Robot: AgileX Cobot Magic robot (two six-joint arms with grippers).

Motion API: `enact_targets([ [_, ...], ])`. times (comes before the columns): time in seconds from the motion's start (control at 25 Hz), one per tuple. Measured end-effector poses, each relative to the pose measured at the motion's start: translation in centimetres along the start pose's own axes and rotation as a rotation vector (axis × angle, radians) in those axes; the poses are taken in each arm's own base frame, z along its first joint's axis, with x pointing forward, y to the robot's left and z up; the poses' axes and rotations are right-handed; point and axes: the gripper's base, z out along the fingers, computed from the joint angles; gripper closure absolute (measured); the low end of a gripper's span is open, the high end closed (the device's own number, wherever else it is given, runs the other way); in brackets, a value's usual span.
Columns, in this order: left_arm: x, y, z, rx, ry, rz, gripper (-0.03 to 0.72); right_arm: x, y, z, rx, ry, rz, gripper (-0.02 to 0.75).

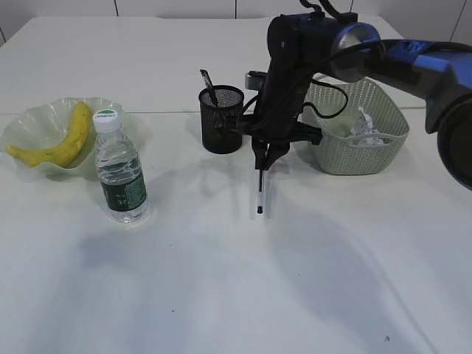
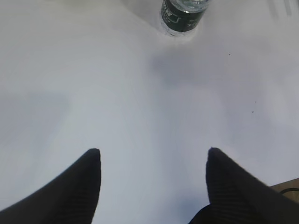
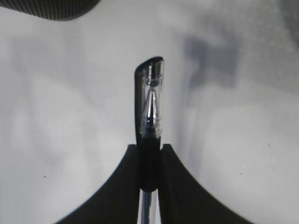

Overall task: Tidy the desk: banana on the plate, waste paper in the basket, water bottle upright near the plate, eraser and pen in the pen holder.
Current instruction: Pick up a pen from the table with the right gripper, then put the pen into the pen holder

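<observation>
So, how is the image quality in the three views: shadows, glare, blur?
Exterior view: even light, sharp; the pen casts a thin shadow beside itself, and a broad soft arm shadow spreads over the table. Left wrist view: the table is washed out and the bottle slightly soft. Right wrist view: the pen cap shows bright glints in the right hand, and the background is blurred.

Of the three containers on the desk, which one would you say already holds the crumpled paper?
The pale green woven basket on the right holds the crumpled paper; the black mesh pen holder holds a pen, and the plate holds the banana.
</observation>
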Motion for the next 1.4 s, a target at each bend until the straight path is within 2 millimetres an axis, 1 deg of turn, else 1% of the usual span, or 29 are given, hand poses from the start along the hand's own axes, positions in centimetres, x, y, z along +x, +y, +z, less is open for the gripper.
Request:
enact_targets([
  [0.08, 0.0, 0.0, 0.0, 0.0, 0.0, 0.0, 0.193, -0.3, 0.1, -0.8, -0.001, -0.023, -0.02, 0.686],
  [0.16, 0.0, 0.0, 0.0, 0.0, 0.0, 0.0, 0.193, -0.5, 0.2, -1.9, 0.001, -0.055, -0.052, 0.686],
  [0.44, 0.0, 0.0, 0.0, 0.0, 0.0, 0.0, 0.193, -1.5, 0.8, -7.6, -0.016, -0.206, -0.199, 0.687],
  [0.6, 0.0, 0.0, 0.0, 0.0, 0.0, 0.0, 0.193, -2.1, 1.3, -10.4, -0.038, -0.296, -0.271, 0.687],
  [0.68, 0.0, 0.0, 0.0, 0.0, 0.0, 0.0, 0.193, -2.4, 1.5, -11.2, -0.046, -0.338, -0.305, 0.687],
  [0.8, 0.0, 0.0, 0.0, 0.0, 0.002, 0.0, 0.193, -3.0, 1.8, -11.9, -0.063, -0.422, -0.342, 0.687],
  [1.08, 0.0, 0.0, 0.0, 0.0, 0.002, 0.0, 0.193, -4.4, 2.6, -12.9, -0.108, -0.627, -0.412, 0.687],
  [1.2, 0.0, 0.0, 0.0, 0.0, 0.002, 0.0, 0.193, -5.0, 3.0, -12.9, -0.131, -0.698, -0.42, 0.687],
  [1.4, 0.0, 0.0, 0.0, 0.0, 0.002, 0.0, 0.193, -5.4, 3.5, -12.3, -0.174, -0.746, -0.465, 0.687],
])
